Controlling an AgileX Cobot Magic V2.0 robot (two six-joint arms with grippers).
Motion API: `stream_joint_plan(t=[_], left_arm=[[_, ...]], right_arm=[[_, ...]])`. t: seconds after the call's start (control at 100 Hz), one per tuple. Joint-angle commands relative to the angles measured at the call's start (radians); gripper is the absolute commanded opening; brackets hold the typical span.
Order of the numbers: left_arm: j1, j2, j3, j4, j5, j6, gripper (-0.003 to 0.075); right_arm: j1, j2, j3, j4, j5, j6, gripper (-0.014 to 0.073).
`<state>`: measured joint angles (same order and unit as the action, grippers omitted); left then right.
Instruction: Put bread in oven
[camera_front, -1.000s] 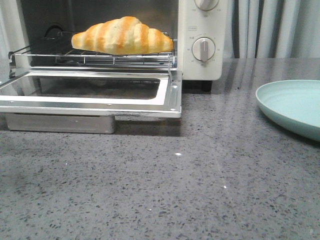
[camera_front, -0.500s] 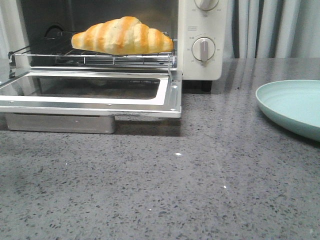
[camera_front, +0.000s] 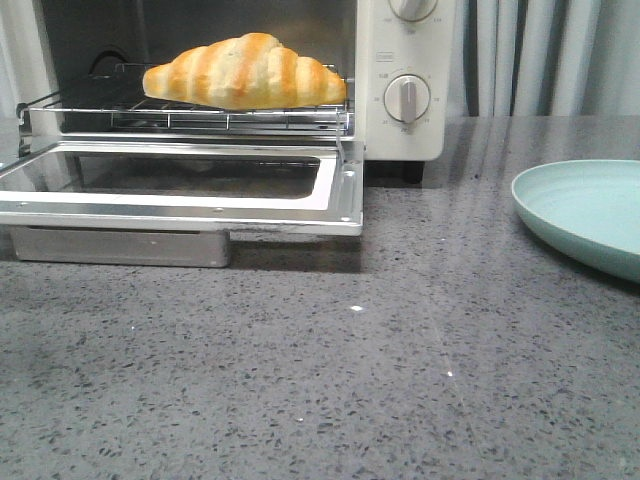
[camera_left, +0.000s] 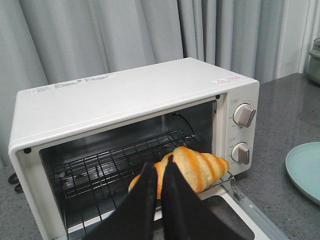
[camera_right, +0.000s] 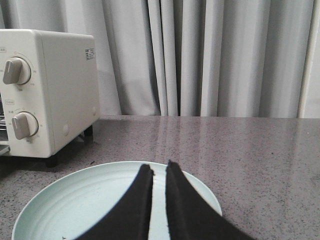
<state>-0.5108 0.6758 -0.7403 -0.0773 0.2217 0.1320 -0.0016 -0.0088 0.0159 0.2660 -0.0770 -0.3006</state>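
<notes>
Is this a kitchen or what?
Probably a kitchen counter, maybe a mock-up: a toaster oven with bread on its rack, a pale green plate on a speckled grey countertop, and curtains behind.

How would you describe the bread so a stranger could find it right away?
Look for the cream-white toaster oven with its glass door dropped open. On the wire rack inside lies the bread, a long roll with tapered ends, golden-orange crust and paler ridges, the only food in sight.

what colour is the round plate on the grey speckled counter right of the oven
Pale mint green plate, plain, no pattern; the right wrist view shows it best.
</notes>
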Motion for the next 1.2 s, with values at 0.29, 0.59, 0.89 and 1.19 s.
stream_joint_plan(t=[0.29,0.59,0.89,1.19], left_arm=[[0.003,0.0,-0.036,-0.008,-0.068,-0.002,-0.002],[0.003,0.0,-0.036,-0.008,-0.068,-0.002,-0.002],[0.003,0.0,-0.036,-0.008,-0.068,-0.002,-0.002],[0.003,0.0,-0.036,-0.008,-0.068,-0.002,-0.002]], right_arm=[[-0.003,-0.024,0.009,-0.239,-0.033,0.197,0.0038],[-0.003,-0.024,0.009,-0.349,0.036,0.312,0.0038],[-0.003,-0.024,0.009,-0.349,0.062,0.312,0.0038],[-0.003,-0.024,0.009,-0.349,0.083,0.312,0.0038]])
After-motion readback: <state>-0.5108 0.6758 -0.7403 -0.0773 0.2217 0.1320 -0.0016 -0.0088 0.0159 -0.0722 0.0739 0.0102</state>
